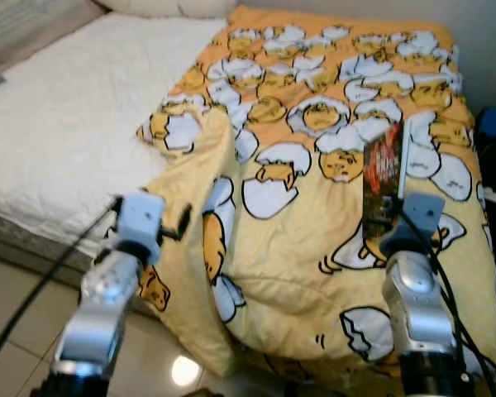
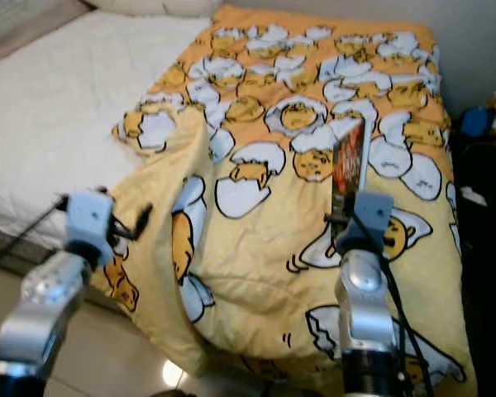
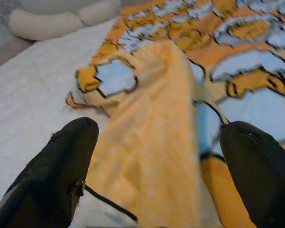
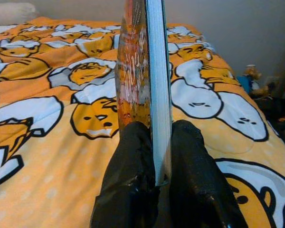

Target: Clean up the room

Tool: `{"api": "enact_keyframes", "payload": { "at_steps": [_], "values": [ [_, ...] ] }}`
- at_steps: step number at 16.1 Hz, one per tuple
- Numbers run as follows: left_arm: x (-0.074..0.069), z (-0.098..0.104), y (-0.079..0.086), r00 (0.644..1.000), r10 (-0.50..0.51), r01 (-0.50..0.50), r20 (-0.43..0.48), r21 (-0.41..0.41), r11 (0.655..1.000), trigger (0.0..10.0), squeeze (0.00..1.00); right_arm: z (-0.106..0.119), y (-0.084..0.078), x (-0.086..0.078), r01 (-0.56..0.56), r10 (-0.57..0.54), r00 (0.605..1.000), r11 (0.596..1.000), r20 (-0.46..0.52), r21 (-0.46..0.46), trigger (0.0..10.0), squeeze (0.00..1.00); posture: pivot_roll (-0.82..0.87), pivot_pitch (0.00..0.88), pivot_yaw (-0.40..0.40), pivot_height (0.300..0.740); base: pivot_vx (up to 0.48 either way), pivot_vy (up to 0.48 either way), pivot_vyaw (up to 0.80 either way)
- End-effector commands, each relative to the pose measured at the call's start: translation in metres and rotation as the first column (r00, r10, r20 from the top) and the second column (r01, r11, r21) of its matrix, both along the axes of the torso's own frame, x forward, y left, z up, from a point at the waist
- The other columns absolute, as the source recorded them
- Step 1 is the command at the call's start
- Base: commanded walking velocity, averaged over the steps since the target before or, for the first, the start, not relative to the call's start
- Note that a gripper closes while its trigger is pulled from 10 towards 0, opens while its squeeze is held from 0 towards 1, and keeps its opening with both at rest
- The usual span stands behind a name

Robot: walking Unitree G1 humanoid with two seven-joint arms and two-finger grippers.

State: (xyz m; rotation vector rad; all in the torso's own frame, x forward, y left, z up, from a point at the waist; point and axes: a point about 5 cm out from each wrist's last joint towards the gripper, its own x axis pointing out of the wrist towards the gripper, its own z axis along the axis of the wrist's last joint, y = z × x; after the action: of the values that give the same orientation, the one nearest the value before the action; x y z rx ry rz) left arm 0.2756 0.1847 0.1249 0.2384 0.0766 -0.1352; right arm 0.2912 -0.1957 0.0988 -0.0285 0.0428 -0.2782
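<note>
Left eye view is mostly taken up by a bed (image 1: 58, 141) with a white sheet, which is seen on the left and runs far back. A big yellow blanket (image 1: 314, 248) with egg pictures is spread over the right part of the bed and is hung over the near edge. One corner of the blanket (image 3: 152, 142) is folded back into a raised ridge near the left side. A white pillow (image 3: 61, 21) is seen at the far end of the bed in the left wrist view. A tiled floor (image 1: 8, 331) is seen at the near left, below the bed. A dark area is seen past the right edge of the bed, and something blue (image 1: 494, 122) is seen there, too blurred to be named. A book (image 1: 386, 169) with a dark red cover is held upright above the right part of the blanket. The book is pinched at its bottom edge by the right gripper (image 4: 154, 142), whose two black fingers (image 4: 133, 166) are pressed against its two sides. The left gripper (image 3: 156, 142) is held out over the folded corner, near the left edge of the blanket. Its fingers (image 3: 61, 161) are spread wide apart, with the ridge of cloth seen between them, and nothing is gripped.
</note>
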Motion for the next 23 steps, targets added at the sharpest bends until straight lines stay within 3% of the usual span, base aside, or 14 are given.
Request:
{"api": "enact_keyframes", "payload": {
  "at_steps": [1,5,8,10,13,18,23],
  "values": [
    [0.001,0.002,0.005,0.999,0.035,-0.035,-0.005,-0.034,0.999,10.0,0.00,0.008,0.003,0.004,-0.008,0.008,0.999,1.000,0.042,0.005,10.0,0.00,0.01,0.000,0.038,0.740,0.000,0.000,-0.80],
    [0.006,0.003,0.002,0.999,0.040,-0.039,0.019,-0.046,0.998,10.0,0.00,0.008,0.015,0.007,-0.122,0.122,0.992,0.993,0.027,-0.002,10.0,0.00,-0.01,0.000,0.022,0.740,0.000,0.000,-0.20],
    [0.005,0.002,-0.004,1.000,0.014,-0.014,0.015,-0.049,0.999,10.0,0.00,0.009,0.009,0.009,-0.097,0.096,0.995,0.995,0.033,0.016,10.0,0.00,0.00,0.000,0.029,0.740,0.000,0.000,-0.53],
    [0.006,0.004,-0.002,1.000,0.015,-0.014,0.016,-0.051,0.999,10.0,0.00,0.006,0.013,0.008,-0.112,0.110,0.994,0.992,0.025,0.060,10.0,0.00,0.02,0.000,0.028,0.740,0.000,0.000,-0.80],
    [0.008,0.007,0.002,0.999,0.030,-0.029,0.025,-0.046,0.999,10.0,0.00,0.004,0.020,0.008,-0.135,0.133,0.991,0.988,0.021,0.081,10.0,0.00,0.02,0.000,0.033,0.740,0.000,0.290,-0.80],
    [0.006,0.002,0.002,0.999,0.041,-0.040,0.007,-0.050,0.998,10.0,0.00,0.005,0.016,0.009,-0.126,0.125,0.992,0.987,0.013,0.099,10.0,0.00,0.01,0.000,0.031,0.740,0.000,0.303,-0.80],
    [0.009,0.006,0.005,0.999,0.044,-0.044,0.010,-0.042,0.998,10.0,0.00,0.003,0.022,0.009,-0.150,0.150,0.989,0.983,0.006,0.108,10.0,0.00,0.02,0.000,0.034,0.740,0.000,0.307,-0.08]
  ]
}}
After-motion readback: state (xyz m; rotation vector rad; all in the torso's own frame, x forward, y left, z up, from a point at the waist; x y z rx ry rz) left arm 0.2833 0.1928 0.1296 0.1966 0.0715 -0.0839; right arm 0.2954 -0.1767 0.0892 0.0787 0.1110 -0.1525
